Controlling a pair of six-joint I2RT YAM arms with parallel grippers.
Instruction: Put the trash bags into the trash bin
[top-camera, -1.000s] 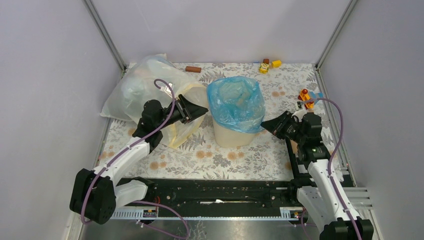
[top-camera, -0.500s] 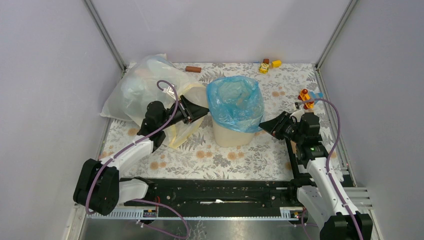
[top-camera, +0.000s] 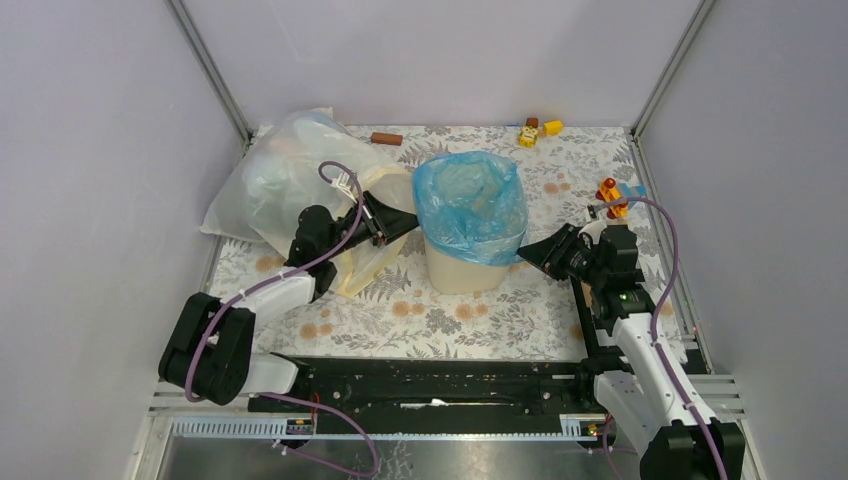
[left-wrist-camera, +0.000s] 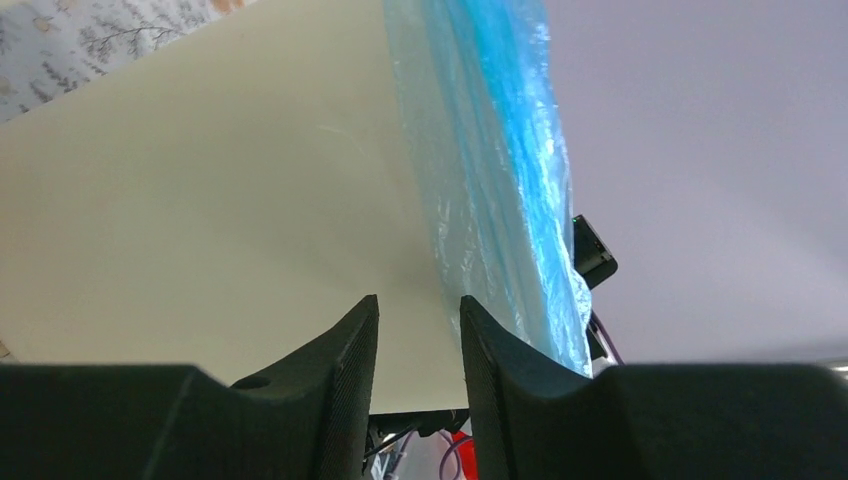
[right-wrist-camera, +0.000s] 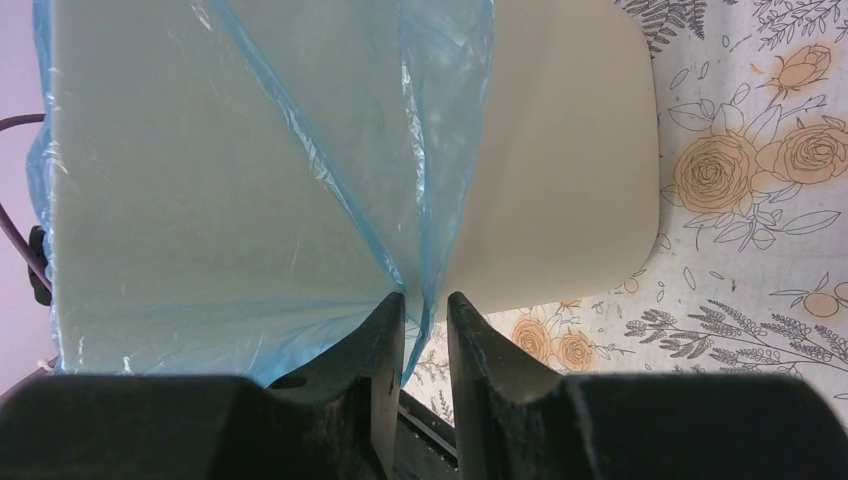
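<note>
A robot test cell in a lab: plain pale walls (top-camera: 450, 50) on aluminium posts (top-camera: 210, 70) box in a floral-clothed surface (top-camera: 400, 310), with a black mounting rail (top-camera: 430, 385) at 6 o'clock.

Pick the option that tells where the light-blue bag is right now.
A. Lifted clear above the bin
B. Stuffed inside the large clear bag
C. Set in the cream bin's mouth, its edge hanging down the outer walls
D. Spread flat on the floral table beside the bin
C: the light-blue bag fills the mouth of the cream bin, and both wrist views show its edge draped down the bin's outer walls.
</note>
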